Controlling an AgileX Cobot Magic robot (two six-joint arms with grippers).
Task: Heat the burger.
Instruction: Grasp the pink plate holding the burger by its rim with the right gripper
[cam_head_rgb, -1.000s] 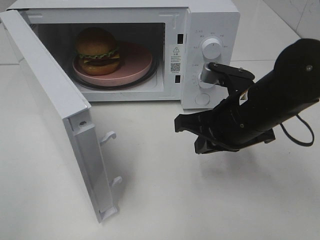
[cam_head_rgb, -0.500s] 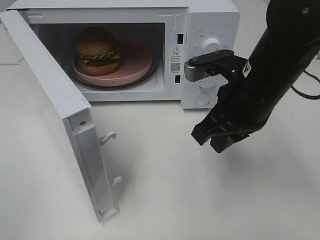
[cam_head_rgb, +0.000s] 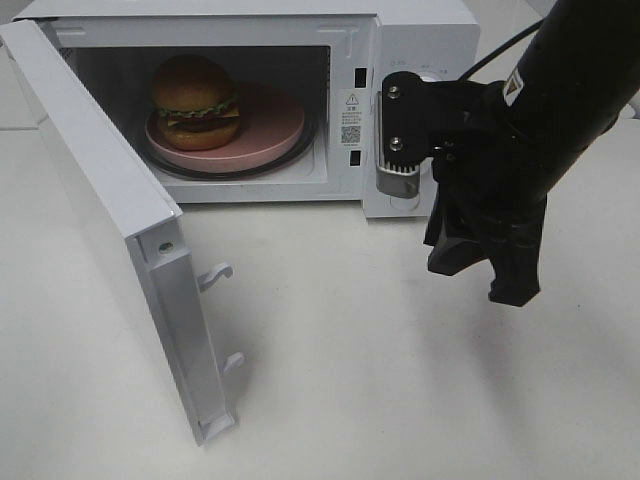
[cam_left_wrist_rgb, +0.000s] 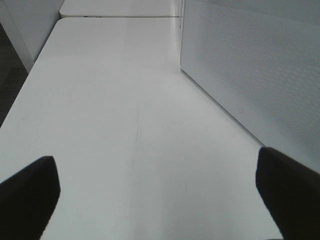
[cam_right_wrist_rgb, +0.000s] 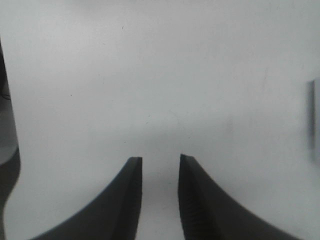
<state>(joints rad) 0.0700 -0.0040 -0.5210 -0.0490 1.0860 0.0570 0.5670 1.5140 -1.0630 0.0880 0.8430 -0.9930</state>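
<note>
The burger (cam_head_rgb: 195, 100) sits on a round pink plate (cam_head_rgb: 275, 130) inside the white microwave (cam_head_rgb: 420, 30), whose door (cam_head_rgb: 100, 200) stands wide open to the left. My right gripper (cam_head_rgb: 478, 280) hangs in front of the control panel, pointing down at the table, well right of the burger. Its fingers are a little apart and hold nothing, as the right wrist view (cam_right_wrist_rgb: 160, 159) shows. My left gripper (cam_left_wrist_rgb: 157, 165) is wide open and empty over bare table. It does not show in the exterior view.
The white table (cam_head_rgb: 350, 380) spreads in front of the microwave. The open door juts toward the front left, with two latch hooks (cam_head_rgb: 218, 273) on its edge. A white perforated microwave panel (cam_left_wrist_rgb: 260, 65) stands beside the left gripper.
The right arm has swung up and to the right. Its gripper has turned from pointing left to pointing down, in front of the control panel. The burger and door have not moved.
</note>
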